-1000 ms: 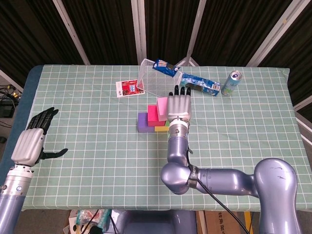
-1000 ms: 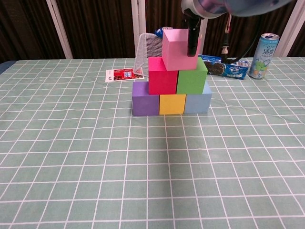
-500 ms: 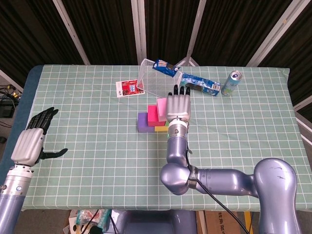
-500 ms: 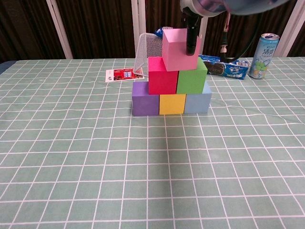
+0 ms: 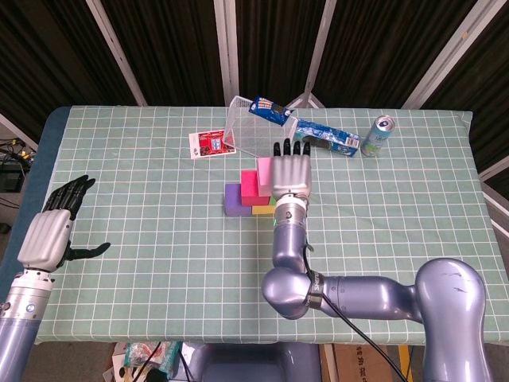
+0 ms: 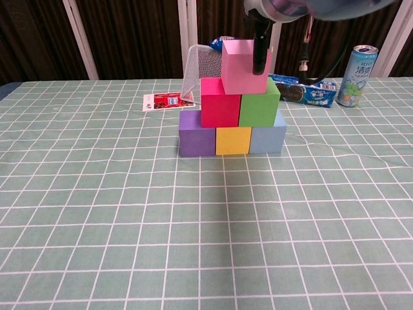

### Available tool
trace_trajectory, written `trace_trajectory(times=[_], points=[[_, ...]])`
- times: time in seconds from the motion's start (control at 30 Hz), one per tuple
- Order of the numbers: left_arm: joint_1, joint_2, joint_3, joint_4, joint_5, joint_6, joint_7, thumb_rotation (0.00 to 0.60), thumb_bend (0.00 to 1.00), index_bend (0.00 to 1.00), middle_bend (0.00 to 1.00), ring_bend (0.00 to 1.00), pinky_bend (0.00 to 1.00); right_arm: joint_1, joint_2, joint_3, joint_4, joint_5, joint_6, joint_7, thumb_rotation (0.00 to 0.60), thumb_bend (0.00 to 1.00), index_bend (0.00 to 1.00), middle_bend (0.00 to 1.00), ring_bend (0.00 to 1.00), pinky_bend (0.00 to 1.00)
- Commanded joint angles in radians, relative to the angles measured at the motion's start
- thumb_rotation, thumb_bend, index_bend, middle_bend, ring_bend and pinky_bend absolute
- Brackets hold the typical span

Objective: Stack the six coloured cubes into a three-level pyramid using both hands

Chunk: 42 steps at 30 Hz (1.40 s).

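My right hand [image 5: 291, 174] pinches the pink foam cube [image 6: 244, 57] atop the red cube [image 6: 220, 103] and green cube [image 6: 260, 103]; my left hand [image 5: 53, 228] hovers spread.

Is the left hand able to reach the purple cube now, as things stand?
Probably yes. The left hand is open and far off, but only bare table lies between it and the purple cube, whose left side is free.

three cubes [image 6: 233, 140] in a row, two [image 6: 240, 102] on them, one [image 6: 241, 66] atop; basket [image 6: 198, 68] behind, card [image 6: 168, 101] left, can [image 6: 356, 75] far right.
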Motion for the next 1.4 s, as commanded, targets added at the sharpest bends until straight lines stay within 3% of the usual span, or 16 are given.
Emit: trace_trajectory(times=[0.03,0.33,0.6,0.8,0.9,1.1,1.4], points=[[0.0,0.001,0.0,0.0,0.0,0.001,-0.001,0.6,0.09,0.0,0.0,0.0,0.02,-0.001,0.003,0.001,-0.005,0.0,0.003,-0.002,0.6,0.28,0.0,0.0,0.0,0.0],[0.001,0.002,-0.002,0.001,0.001,0.004,-0.003,0.6,0.09,0.0,0.0,0.0,0.02,-0.017,0.033,0.01,-0.064,-0.008,0.034,0.009,0.6,0.28,0.0,0.0,0.0,0.0],[0.005,0.006,-0.005,0.002,0.005,0.015,-0.002,0.6,0.08,0.0,0.0,0.0,0.02,-0.06,0.132,0.011,-0.247,-0.023,0.111,0.0,0.6,0.28,0.0,0.0,0.0,0.0],[0.006,-0.001,-0.003,0.011,0.004,0.02,0.009,0.6,0.09,0.0,0.0,0.0,0.02,-0.161,0.256,-0.02,-0.433,-0.09,0.178,0.054,0.6,0.28,0.0,0.0,0.0,0.0],[0.006,-0.009,-0.001,0.018,0.013,0.028,0.02,0.6,0.09,0.0,0.0,0.0,0.02,-0.252,0.315,-0.076,-0.508,-0.187,0.183,0.142,0.6,0.28,0.0,0.0,0.0,0.0],[0.012,-0.037,0.007,0.041,0.032,0.05,0.042,0.6,0.09,0.0,0.0,0.0,0.02,-0.477,0.417,-0.244,-0.598,-0.459,0.162,0.387,0.6,0.28,0.0,0.0,0.0,0.0],[0.043,-0.106,0.056,0.134,0.093,0.086,0.052,0.6,0.09,0.0,0.0,0.0,0.02,-0.793,0.492,-0.536,-0.501,-0.914,0.085,0.812,0.6,0.28,0.0,0.0,0.0,0.0]])
